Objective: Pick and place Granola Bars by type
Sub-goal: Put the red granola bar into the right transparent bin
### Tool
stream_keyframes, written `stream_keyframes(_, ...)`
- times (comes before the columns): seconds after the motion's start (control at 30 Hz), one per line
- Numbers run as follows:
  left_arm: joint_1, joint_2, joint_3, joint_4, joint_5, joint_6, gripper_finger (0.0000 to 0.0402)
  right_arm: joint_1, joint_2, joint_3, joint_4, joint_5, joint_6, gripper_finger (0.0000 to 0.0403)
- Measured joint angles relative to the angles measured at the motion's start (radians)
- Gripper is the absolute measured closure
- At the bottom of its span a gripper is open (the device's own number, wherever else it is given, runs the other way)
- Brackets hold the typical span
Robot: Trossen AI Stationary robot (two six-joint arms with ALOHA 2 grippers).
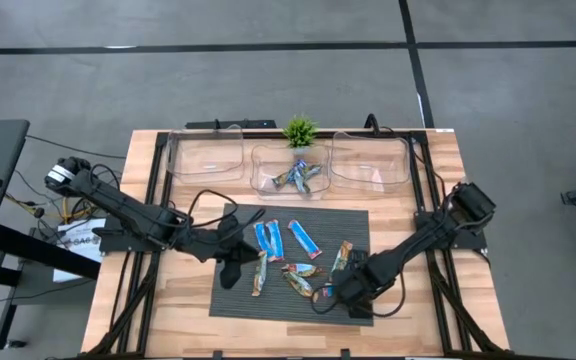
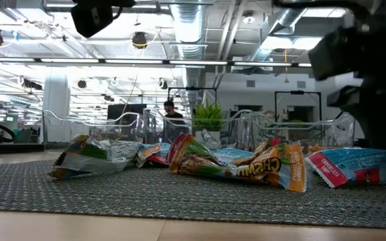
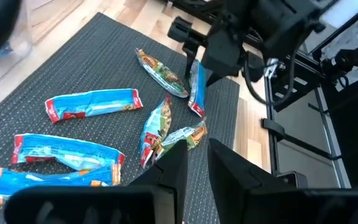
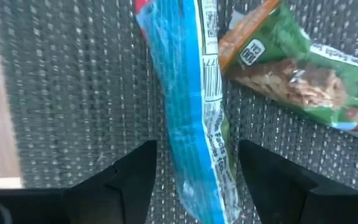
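Several foil-wrapped granola bars lie flat on a dark mat: blue ones and tan-green ones. More bars lie in the middle clear bin. My right gripper is low over the mat's near right part. It is open, and its fingers stand on either side of a blue bar that lies flat on the mat, along the fingers. My left gripper hovers over the mat's left part, open by a narrow gap, just short of a tan-green bar.
Three clear bins stand along the far edge: left, middle and right. A small green plant sits behind the middle bin. Bare wood shows around the mat. Cables and metal frame rails run down both table sides.
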Motion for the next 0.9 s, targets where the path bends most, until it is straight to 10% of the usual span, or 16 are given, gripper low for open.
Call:
stream_keyframes(0.47,0.0,0.0,0.0,-0.001,-0.001,-0.021,0.0348,-0.019,-0.027,-0.001,0.033,-0.002,-0.007,0.0384)
stream_keyframes(0.7,0.0,0.0,0.0,0.004,-0.002,-0.021,0.0348,-0.053,-0.17,0.0,0.151,0.011,0.022,0.037)
stream_keyframes(0.9,0.0,0.001,0.001,0.04,-0.102,-0.014,0.0348,-0.151,-0.346,0.0,0.145,0.224,0.069,0.0363)
